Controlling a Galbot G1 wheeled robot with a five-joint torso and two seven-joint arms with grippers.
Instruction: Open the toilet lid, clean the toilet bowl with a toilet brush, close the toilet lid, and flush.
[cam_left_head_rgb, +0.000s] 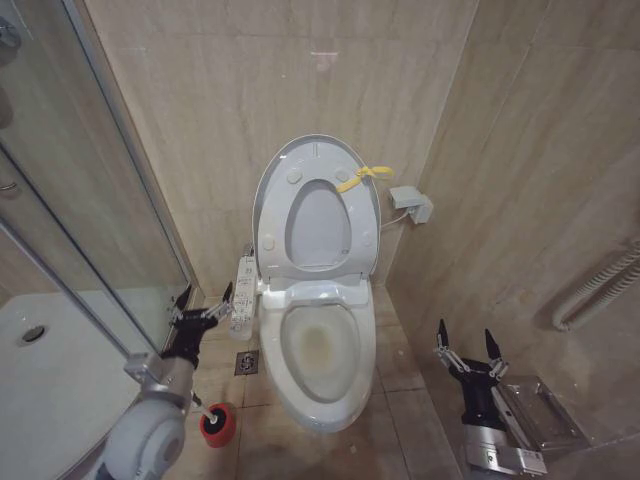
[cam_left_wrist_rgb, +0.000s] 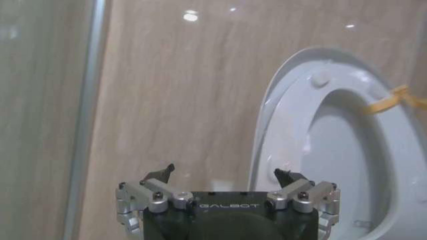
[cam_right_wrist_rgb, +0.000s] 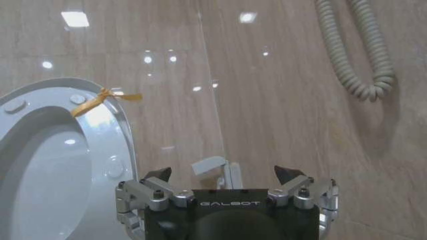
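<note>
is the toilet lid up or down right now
Up. The toilet lid stands raised against the wall, underside bumpers facing out, leaving the toilet bowl uncovered.

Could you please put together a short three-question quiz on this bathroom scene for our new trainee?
1. True or false: the toilet lid is raised, leaning against the wall behind the toilet bowl.
2. Where is the toilet brush?
A. In the left gripper
B. Standing in its red holder on the floor, at the robot's left of the bowl
C. Inside the bowl
3. Fill in: the left gripper and the right gripper are both ____ and hold nothing.

Key
1. True. The seat is up too, and the yellow ribbon is tied around the seat ring.
2. B
3. open
</note>
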